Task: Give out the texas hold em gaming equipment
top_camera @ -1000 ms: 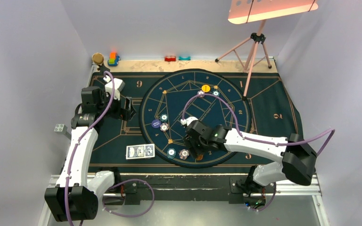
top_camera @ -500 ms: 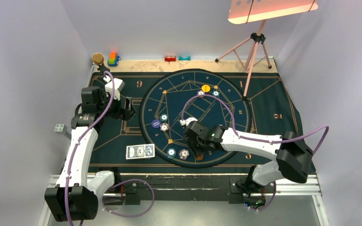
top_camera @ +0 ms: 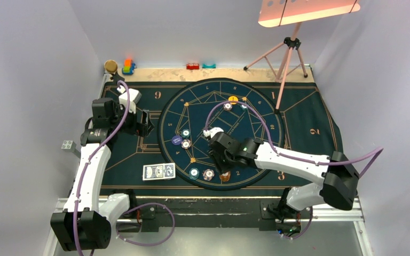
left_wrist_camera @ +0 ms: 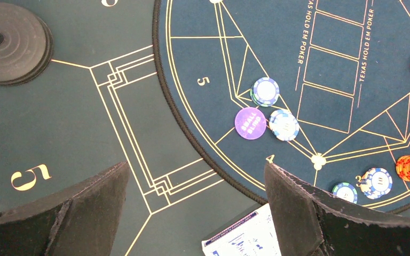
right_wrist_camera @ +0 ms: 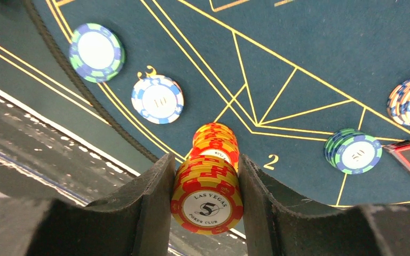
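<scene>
Right tool [top_camera: 223, 170] over orange chips [top_camera: 226, 177], perhaps gripping them.

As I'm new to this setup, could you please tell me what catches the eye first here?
The round poker felt with gold lines fills the centre. At its near edge, the right arm has its jaws closed on a red-and-yellow chip stack. A pink tripod stands at the far right.

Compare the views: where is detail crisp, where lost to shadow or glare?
Right wrist view: lettering on the red-and-yellow poker chip stack is crisp; the black end effector fingers sink into shadow. Left wrist view: gold print on the dark blue felt mat is legible. Top external view: the pink overhead panel glares.
</scene>
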